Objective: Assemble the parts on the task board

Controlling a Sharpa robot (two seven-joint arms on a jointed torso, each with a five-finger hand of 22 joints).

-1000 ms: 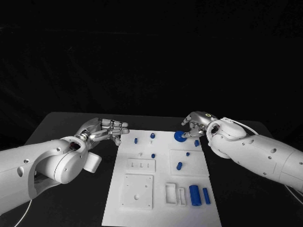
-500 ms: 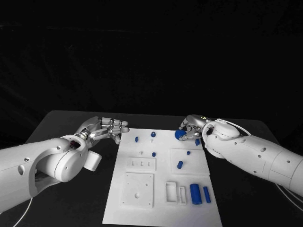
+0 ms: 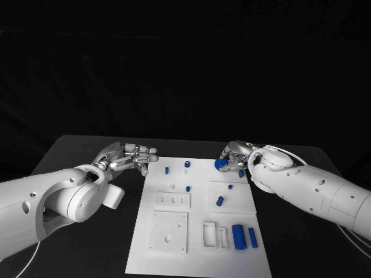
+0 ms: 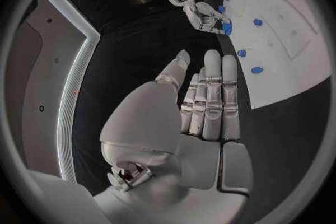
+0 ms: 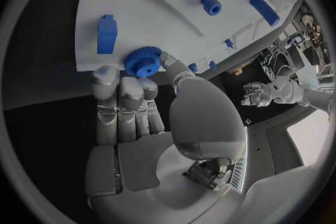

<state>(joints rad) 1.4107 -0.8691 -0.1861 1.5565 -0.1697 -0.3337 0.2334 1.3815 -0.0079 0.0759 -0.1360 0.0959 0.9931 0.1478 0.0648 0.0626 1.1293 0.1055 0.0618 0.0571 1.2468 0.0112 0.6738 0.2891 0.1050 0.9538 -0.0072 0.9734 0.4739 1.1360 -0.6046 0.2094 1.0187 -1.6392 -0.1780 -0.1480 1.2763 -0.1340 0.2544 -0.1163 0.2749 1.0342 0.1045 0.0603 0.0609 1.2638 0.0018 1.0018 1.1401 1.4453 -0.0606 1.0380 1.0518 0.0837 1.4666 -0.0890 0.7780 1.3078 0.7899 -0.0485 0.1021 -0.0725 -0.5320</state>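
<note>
The small blue toothed gear (image 5: 143,61) sits pinched between the fingers of the right hand (image 3: 236,155), at the far right corner of the flat white task board (image 3: 173,255). Over the last second the gear has stayed essentially in place at that corner, while the hand has lowered slightly; the placing itself is not yet done. In the right wrist view the gear hangs at the board's edge, just beside a blue block part (image 5: 106,33). Other small blue parts (image 3: 219,201) stand scattered across the board's middle, and longer blue cylinders (image 3: 238,237) lie near its close right corner. The left hand (image 3: 128,157) hovers over the black table (image 3: 68,153) off the board's far left corner, fingers together but straight, holding nothing, barely shifted. The board's centre lies open between the two hands.
</note>
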